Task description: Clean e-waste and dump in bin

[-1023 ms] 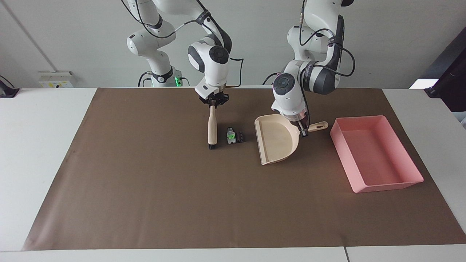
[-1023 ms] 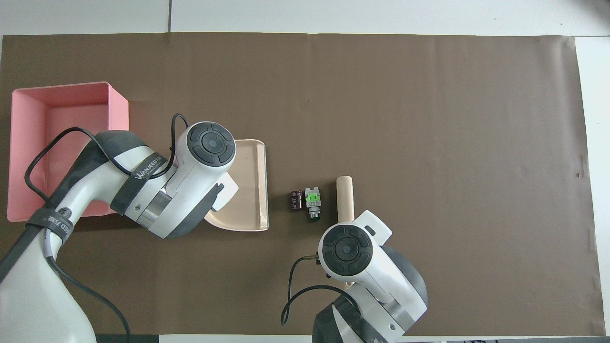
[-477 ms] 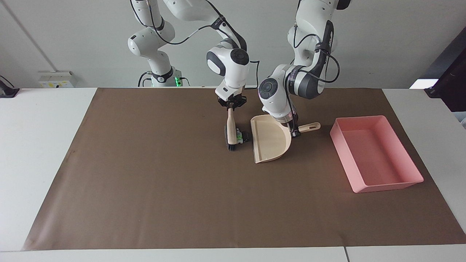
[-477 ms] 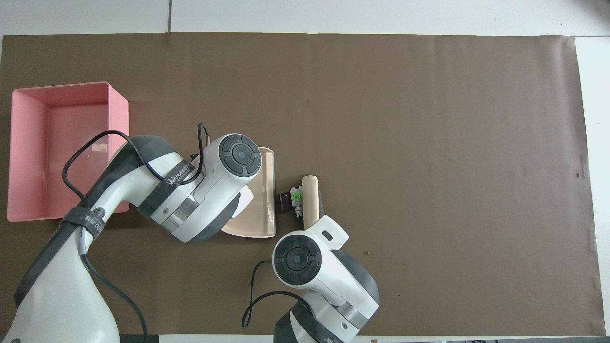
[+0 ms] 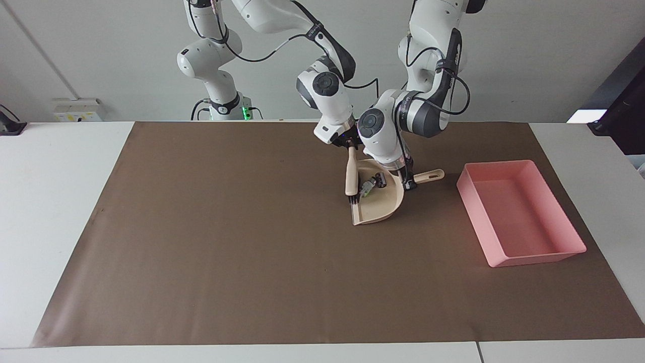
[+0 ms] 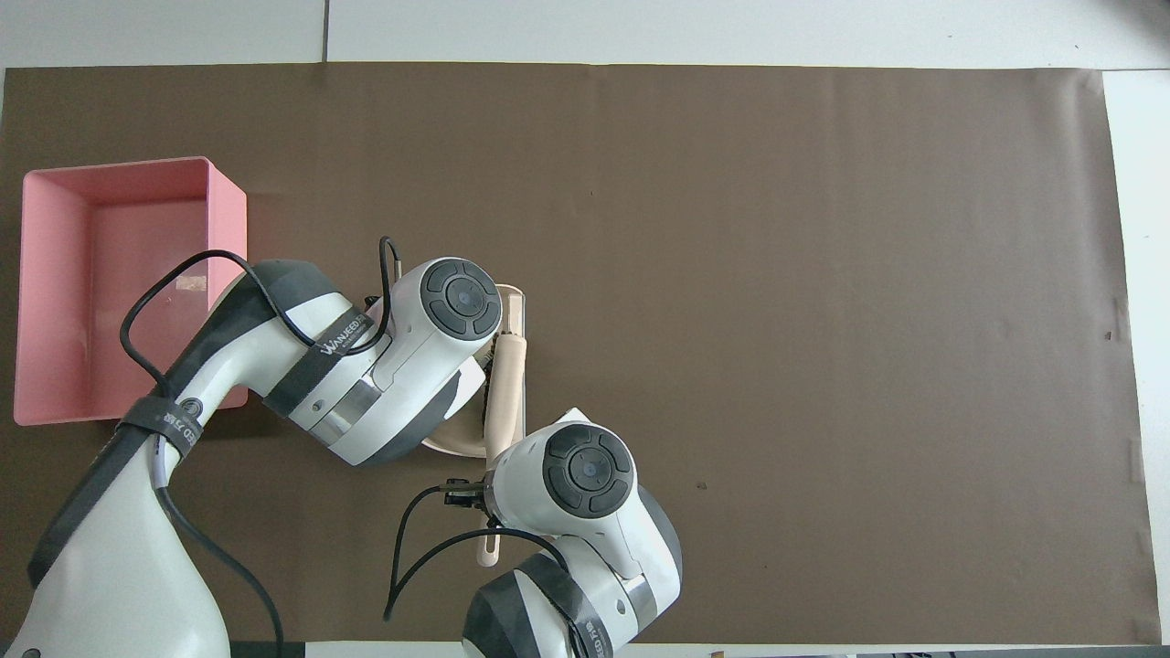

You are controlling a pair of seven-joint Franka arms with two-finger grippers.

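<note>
Right gripper (image 5: 349,146) is clamped on the top end of the brush (image 5: 351,177), which hangs down with its dark bristles touching the open lip of the dustpan (image 5: 379,206). Left gripper (image 5: 409,182) is clenched on the dustpan handle (image 5: 429,176), holding the pan flat on the brown mat (image 5: 227,242).

Both bits of e-waste are already inside the pan: the white-grey piece (image 5: 367,187) with the green mark sits right next to the bristles, and the black piece (image 5: 380,182) is just beside it, deeper toward the pan's back wall. So 2 out of 2 are in the dustpan, none in the bin yet.

The pink bin (image 5: 519,252) sits on the mat toward the left arm's end of the table, well apart from the pan, with nothing visible in it.

From overhead you can't see the e-waste at all, since the left arm's wrist covers most of the pan and the right arm's wrist covers the brush's upper end. Only a sliver of the pan's lip and the middle of the brush handle (image 6: 504,393) poke out between them. The 2 wrists are packed really close together over the pan.
</note>
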